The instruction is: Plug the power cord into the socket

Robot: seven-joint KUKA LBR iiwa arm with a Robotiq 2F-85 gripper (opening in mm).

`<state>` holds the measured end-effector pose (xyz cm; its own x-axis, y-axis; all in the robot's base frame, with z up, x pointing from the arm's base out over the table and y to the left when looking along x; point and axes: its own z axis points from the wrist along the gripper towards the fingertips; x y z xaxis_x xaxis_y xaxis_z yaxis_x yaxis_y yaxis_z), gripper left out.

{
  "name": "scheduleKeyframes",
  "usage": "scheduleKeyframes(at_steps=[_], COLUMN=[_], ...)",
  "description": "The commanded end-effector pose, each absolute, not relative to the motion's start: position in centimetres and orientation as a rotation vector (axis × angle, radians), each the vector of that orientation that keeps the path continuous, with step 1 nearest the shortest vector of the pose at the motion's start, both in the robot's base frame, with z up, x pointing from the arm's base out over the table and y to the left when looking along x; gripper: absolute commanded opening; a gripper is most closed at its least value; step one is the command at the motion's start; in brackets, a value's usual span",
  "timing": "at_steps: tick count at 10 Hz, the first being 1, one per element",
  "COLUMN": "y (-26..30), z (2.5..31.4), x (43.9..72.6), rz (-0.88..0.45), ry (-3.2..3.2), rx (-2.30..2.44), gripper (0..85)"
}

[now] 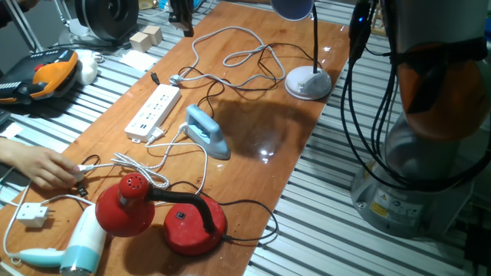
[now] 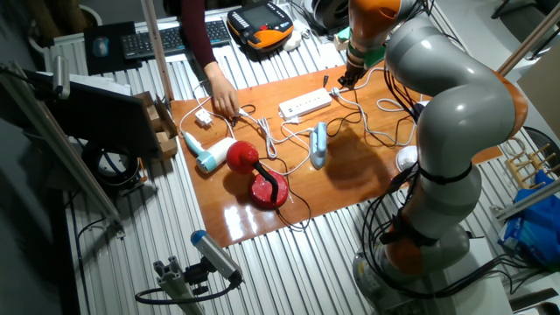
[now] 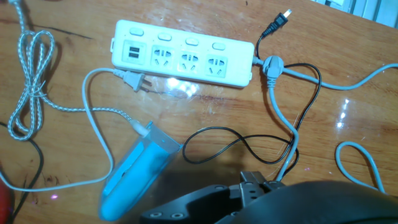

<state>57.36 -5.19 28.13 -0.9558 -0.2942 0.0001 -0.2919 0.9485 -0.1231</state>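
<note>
the end effector [image 3: 252, 186] is seen only as a dark blurred mass at the bottom of the hand view; whether its fingers are spread or pressed together cannot be told. just ahead of it on the worktop [image 3: 348, 68] the light-blue iron [image 3: 140, 168] is laid. beyond that, the power cord [image 3: 93, 112] is run to its white plug [image 3: 132, 81], set just beside the socket [image 3: 183, 53], unplugged. no writing can be read.
</note>
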Motion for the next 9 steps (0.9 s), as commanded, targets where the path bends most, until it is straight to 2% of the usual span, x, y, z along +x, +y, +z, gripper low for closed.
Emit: scheduleKeyframes(at_steps=[1, 6, 9], y=[-5.2, -4.85, -4.67], z=[28.13, 28.01, 28.61], x=[57.35, 57.59, 57.39], rz=[-0.19, -0.184, -0.123], ry=[3.083, 3.113, 3.159], rx=[-0.461, -0.41, -0.281], gripper=[0.0, 0.0, 0.0])
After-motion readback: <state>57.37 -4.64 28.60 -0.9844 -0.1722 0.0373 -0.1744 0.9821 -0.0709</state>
